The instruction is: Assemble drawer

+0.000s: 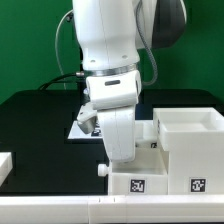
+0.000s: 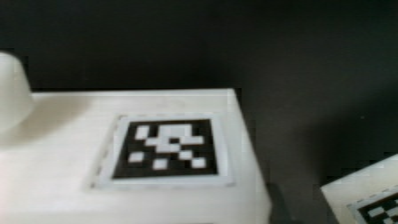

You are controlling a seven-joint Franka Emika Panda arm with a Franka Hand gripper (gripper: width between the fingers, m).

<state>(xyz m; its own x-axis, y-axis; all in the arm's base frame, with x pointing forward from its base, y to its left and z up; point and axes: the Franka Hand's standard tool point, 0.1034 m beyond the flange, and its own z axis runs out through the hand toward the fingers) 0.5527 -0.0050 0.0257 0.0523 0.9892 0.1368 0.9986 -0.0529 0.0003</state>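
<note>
In the exterior view the white cube-shaped housing [image 1: 190,135] stands at the front right, open side up, with a tag on its front face. A smaller white tray [image 1: 140,182] with a tag and a round knob [image 1: 103,171] sits close against the housing's left side. My gripper [image 1: 124,160] reaches down onto this tray, and its fingers are hidden behind the hand. The wrist view shows the tray's tagged white face [image 2: 173,150] close up, its knob [image 2: 15,90], and a corner of another tagged part [image 2: 365,195]. No fingers show there.
The marker board [image 1: 82,127] lies on the black table behind my arm. Another white part [image 1: 5,165] sits at the exterior view's left edge. A white rail [image 1: 110,210] runs along the table's front edge.
</note>
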